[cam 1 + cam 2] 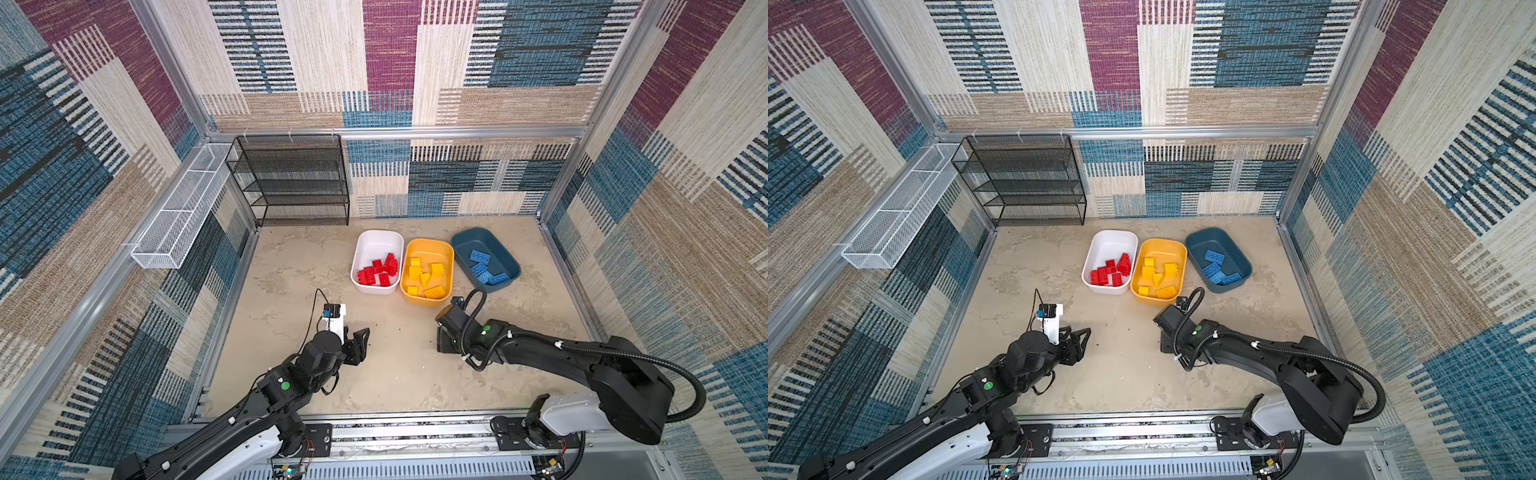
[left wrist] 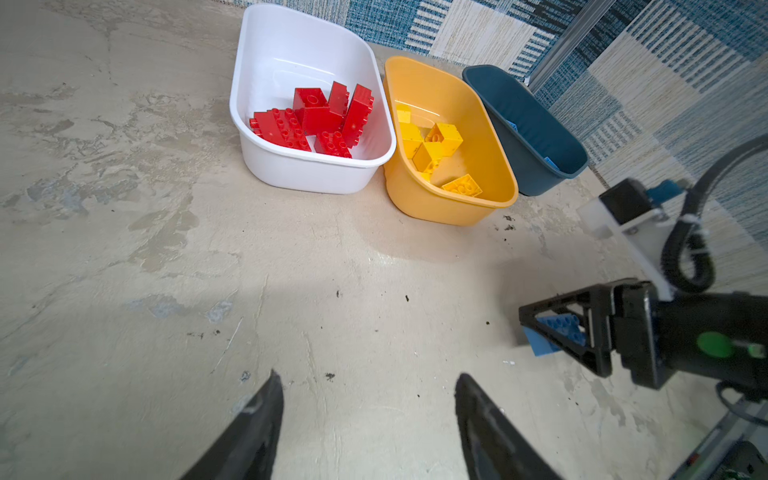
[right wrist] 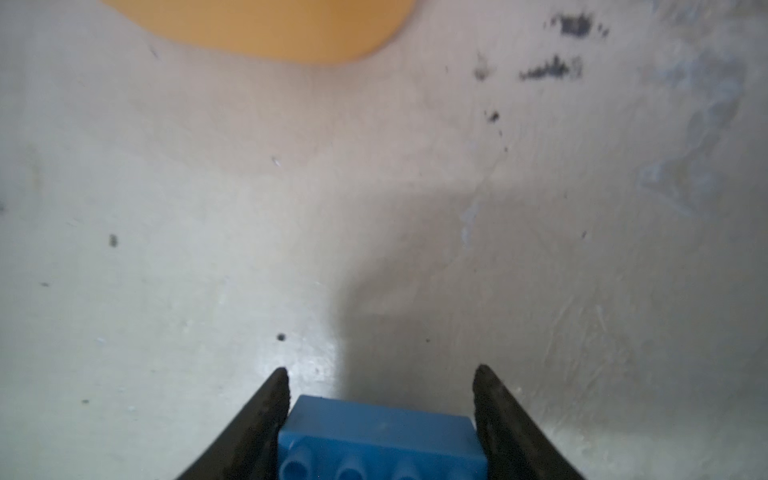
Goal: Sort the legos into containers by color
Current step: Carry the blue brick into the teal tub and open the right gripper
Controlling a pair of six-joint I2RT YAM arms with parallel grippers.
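Three containers stand in a row at the back right. The white tub holds red legos, the yellow tub holds yellow legos, and the teal tub holds blue legos. My right gripper is low over the floor in front of the yellow tub. Its fingers press both sides of a blue lego, which also shows tilted between them in the left wrist view. My left gripper stands open over bare floor to the left, with nothing in it.
A black mesh rack stands against the back wall at the left. A long white wire basket hangs on the left wall. Metal rails run along the front edge, where both arms are mounted.
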